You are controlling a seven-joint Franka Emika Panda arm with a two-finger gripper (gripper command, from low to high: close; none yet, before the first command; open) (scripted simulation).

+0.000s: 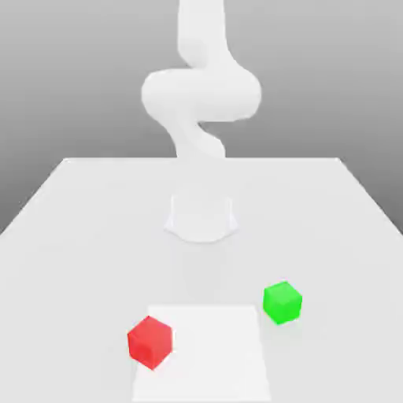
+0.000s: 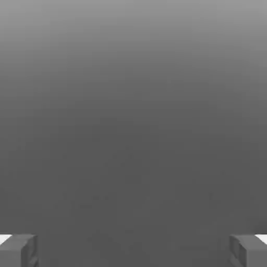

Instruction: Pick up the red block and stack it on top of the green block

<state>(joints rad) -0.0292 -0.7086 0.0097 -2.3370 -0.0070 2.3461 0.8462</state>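
Note:
On the white table, the red block (image 1: pixel 149 341) rests near the front, toward the exterior view's left. The green block (image 1: pixel 282 302) sits apart from it toward the exterior view's right and a little farther back. Both cubes rest flat with nothing touching them. In the hand view my gripper (image 2: pixel 133 250) is open: its two grey fingertips (image 2: pixel 18 249) stand far apart with nothing between them, and behind them is plain grey background.
The white arm (image 1: pixel 201 94) rises from its base (image 1: pixel 201 216) at the middle of the table (image 1: pixel 79 236) and leaves the exterior view at the top. A paler square patch (image 1: pixel 205 354) lies on the table between the blocks at the front.

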